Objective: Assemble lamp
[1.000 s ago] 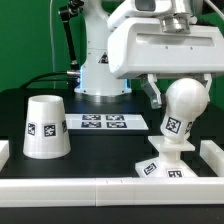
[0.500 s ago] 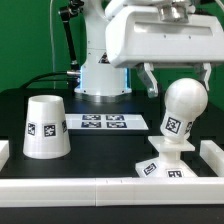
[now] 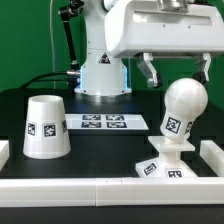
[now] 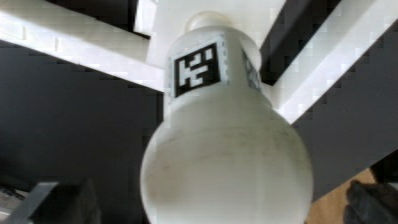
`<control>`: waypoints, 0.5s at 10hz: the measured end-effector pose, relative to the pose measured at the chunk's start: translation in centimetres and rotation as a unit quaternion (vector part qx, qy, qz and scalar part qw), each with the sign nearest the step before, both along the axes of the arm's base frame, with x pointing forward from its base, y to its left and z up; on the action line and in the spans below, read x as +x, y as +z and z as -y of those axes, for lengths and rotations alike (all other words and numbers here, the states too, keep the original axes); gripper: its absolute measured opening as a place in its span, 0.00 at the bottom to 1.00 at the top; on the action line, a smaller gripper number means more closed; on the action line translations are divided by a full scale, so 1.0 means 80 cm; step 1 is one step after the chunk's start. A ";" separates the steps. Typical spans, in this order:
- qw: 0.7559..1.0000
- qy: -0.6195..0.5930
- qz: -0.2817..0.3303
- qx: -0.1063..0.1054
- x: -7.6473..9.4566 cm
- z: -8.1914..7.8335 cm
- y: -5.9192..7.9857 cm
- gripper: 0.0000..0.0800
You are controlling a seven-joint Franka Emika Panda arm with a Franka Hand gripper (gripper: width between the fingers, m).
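The round-headed white bulb (image 3: 180, 115) stands upright on the flat square base (image 3: 150, 170) at the exterior view's right. Both carry square tags. The tapered shade (image 3: 46, 127) stands mouth down on the black table at the exterior view's left, well apart from them. My gripper (image 3: 179, 76) is open and empty just above the bulb's head, one finger on each side, touching nothing. In the wrist view the bulb (image 4: 222, 150) fills the middle, seen from above, with its tag showing. My dark fingertips (image 4: 50, 200) sit at the edges, clear of it.
The marker board (image 3: 105, 122) lies flat at the back middle, in front of the robot's pedestal (image 3: 100, 75). A low white wall (image 3: 90, 185) runs along the table's front edge, with short returns at both sides.
My gripper has risen from around the bulb's head to just above it, with the jaws open. The bulb stays standing on the base. The shade has not moved.
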State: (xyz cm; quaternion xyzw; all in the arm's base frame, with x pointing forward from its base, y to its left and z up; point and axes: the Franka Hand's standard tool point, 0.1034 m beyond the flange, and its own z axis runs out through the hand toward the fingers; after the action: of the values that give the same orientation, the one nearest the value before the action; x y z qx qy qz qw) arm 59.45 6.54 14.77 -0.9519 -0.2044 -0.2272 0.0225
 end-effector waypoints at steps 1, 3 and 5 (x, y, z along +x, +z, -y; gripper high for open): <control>1.000 0.000 -0.001 0.000 0.000 0.000 -0.001 0.87; 1.000 0.002 -0.026 0.006 -0.004 -0.002 -0.005 0.87; 0.995 0.001 -0.096 0.013 -0.008 -0.015 -0.006 0.87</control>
State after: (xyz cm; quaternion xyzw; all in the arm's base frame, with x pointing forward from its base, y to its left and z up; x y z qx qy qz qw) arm 58.85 7.76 14.27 -0.9686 -0.1996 -0.1375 0.0552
